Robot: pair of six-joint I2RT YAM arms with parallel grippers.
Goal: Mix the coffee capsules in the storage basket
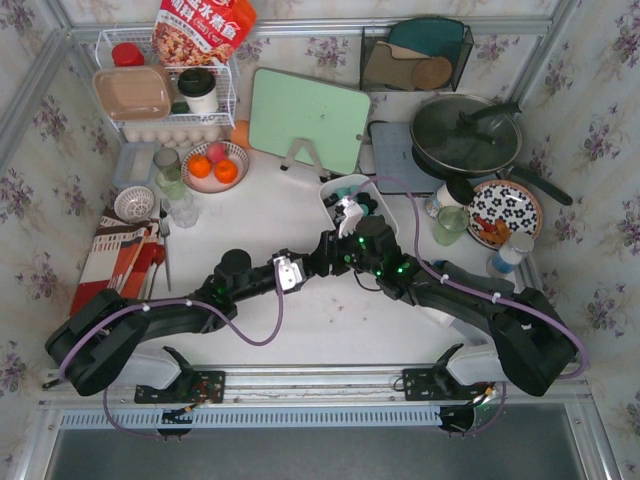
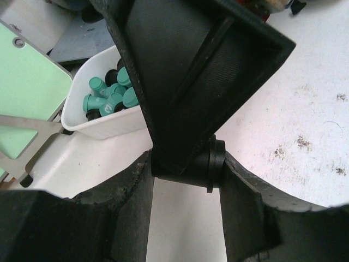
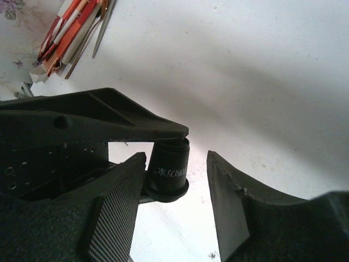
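Left wrist view: pinching black capsule end to end w/ L gripper, long axis lying across jaws. Straddling same capsule w/ R gripper, jaws apart, gap showing one side, not clamping. Sitting near ahead, up-left of L fingers: basket w/ teal capsules; L arm facing it.

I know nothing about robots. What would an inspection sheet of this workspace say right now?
Surface: white table, with a few dark scuffs.
Job's things: storage basket holds teal and dark coffee capsules; one black capsule is out, above the table.
Clutter: bowl of fruit, pan, green cutting board and wire rack at the far side.
Grippers: left gripper shut on the black capsule; right gripper open around it.
Cables: purple cables along both arms.
Surroundings: floral walls.
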